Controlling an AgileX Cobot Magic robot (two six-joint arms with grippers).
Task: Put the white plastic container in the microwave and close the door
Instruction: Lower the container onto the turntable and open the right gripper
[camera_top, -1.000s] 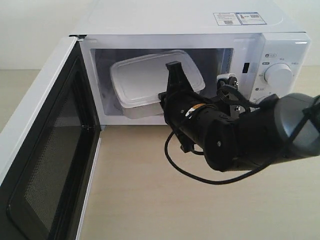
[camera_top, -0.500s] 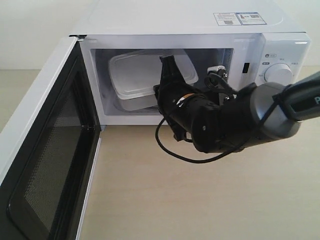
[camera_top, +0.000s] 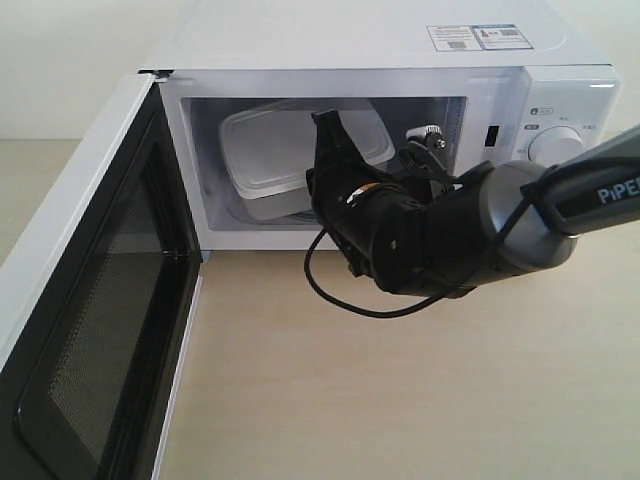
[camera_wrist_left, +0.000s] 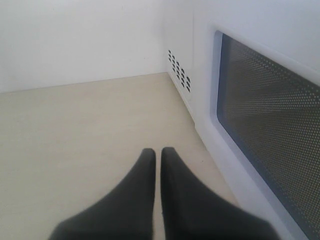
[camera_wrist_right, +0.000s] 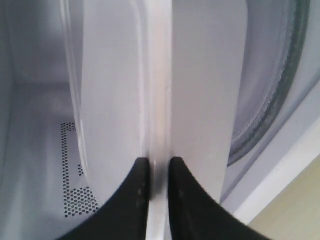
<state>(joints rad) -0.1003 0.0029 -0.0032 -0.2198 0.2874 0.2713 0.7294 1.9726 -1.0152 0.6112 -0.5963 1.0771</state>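
Your right hand (camera_wrist_right: 159, 164) pinches the rim of the white plastic container (camera_top: 262, 150), jaws nearly together on it. Container is inside the microwave (camera_top: 350, 40) cavity, tilted, lid facing outward. Door (camera_top: 90, 300) stands wide open. Your left hand (camera_wrist_left: 158, 152): fingers pressed together, nothing between them, above the table (camera_wrist_left: 75, 125).

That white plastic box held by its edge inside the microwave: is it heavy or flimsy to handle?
Probably light: the white plastic container is held tilted, pinched only at its thin rim by the jaws. The translucent walls suggest some flex, so it may wobble. Smooth plastic might slip in so narrow a grip.
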